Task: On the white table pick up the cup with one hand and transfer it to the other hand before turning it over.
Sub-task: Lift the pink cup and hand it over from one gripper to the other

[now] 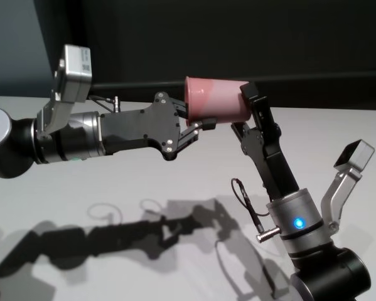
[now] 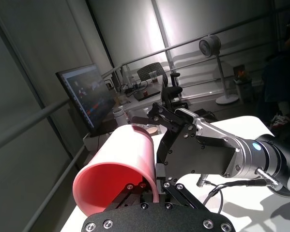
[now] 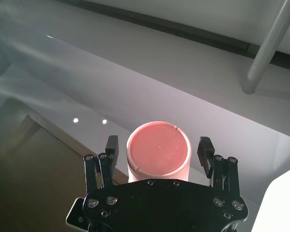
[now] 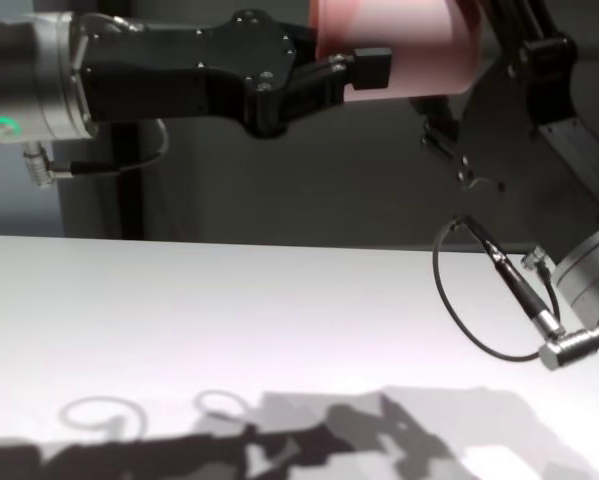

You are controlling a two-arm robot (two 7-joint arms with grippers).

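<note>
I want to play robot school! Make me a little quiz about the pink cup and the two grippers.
1. True or false: the cup is standing on the white table.
2. Which gripper is shut on the cup's rim? A) left gripper B) right gripper C) neither
3. Fill in: the right gripper's fingers sit on either side of the cup's ____ end, not yet closed.

Key:
1. False. It is held up in the air, lying sideways.
2. A. One finger is inside the mouth, one outside.
3. Base, the flat closed end.
</note>
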